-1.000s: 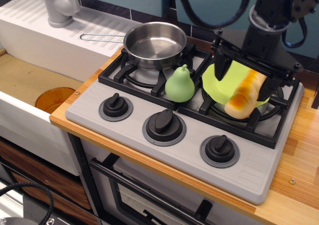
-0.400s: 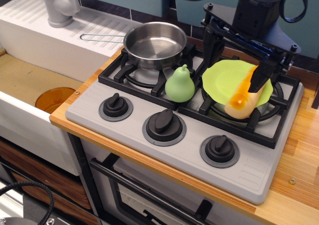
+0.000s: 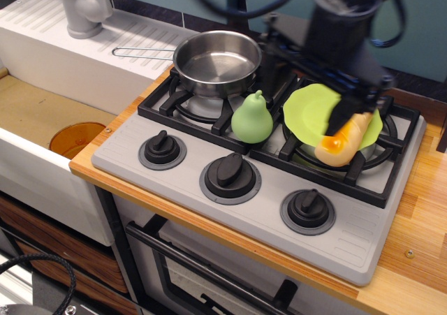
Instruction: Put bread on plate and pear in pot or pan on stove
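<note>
Observation.image: bread (image 3: 342, 141) lies diagonally on plate (image 3: 312, 111), jaws wide above

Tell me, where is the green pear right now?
The pear stands upright on the stove grate near the middle of the picture, just in front of the steel pan and left of the green plate holding the bread.

looks like a toy play kitchen setup. there's a grey stove (image 3: 279, 189) with black grated burners and three knobs along the near edge, an oven door (image 3: 209, 273) underneath, a white sink (image 3: 49, 105) with a grey faucet (image 3: 84, 8) on the left, and a wooden countertop (image 3: 419, 238) on the right.
</note>
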`<state>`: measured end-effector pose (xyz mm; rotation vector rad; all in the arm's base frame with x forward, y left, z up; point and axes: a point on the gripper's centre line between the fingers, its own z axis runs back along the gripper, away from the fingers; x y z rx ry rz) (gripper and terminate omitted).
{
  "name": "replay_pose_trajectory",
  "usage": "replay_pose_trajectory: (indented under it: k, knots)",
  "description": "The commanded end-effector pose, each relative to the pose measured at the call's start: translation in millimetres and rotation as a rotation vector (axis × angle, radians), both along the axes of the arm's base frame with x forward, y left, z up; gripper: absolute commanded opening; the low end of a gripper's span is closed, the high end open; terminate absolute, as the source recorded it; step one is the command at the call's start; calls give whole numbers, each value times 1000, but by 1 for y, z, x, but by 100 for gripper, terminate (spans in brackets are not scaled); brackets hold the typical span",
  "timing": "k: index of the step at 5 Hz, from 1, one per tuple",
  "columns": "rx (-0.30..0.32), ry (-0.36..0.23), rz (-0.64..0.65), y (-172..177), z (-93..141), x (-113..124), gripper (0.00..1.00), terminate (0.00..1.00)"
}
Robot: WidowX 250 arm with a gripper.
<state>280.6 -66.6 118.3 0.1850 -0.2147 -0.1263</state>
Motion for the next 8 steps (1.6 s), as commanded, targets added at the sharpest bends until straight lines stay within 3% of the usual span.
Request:
replay_pose_trajectory:
  k: [1,3,6,8]
  knots:
    - [57,-134,17,34,23,14,100,0]
    - [40,-171,26,52,-2,21,100,0]
    - [-34,-203,42,47,-46,26,100,0]
    - [-46,-251,16,51,-54,33,100,0]
